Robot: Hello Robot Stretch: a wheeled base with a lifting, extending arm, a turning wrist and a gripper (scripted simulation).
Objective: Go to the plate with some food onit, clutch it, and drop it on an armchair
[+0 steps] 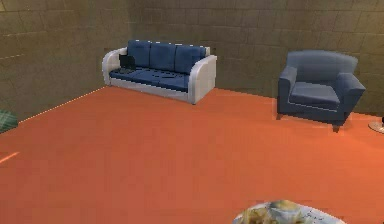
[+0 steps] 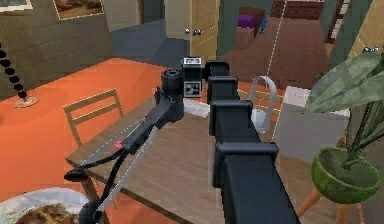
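Faced an orange floor [image 1: 150, 160] backed by olive tiled walls [image 1: 60, 40]. Saw a blue sofa [image 1: 160, 68] with white arms against the far wall and a blue armchair [image 1: 320, 88] well apart, toward the forward view's right. Caught the plate with food [image 1: 285, 213] at that view's bottom edge, mostly cut off.

In the arm side view, found the arm [image 2: 240, 160] reaching out over a wooden table [image 2: 175, 165], with the gripper [image 2: 100, 195] angled down toward the lower left. Spotted the plate with food [image 2: 40, 205] in the bottom-left corner too, near the gripper's far end. Couldn't tell contact or the supporting surface. Couldn't confirm any load in the gripper.

Noted a wooden chair [image 2: 95, 110] on the orange floor at the table's left side. Also noted a white box [image 2: 310, 125] and a potted plant [image 2: 345, 178] on the right. Farther out, made out a pale door [image 2: 205, 25] and a framed picture [image 2: 78, 8] high on the wall.
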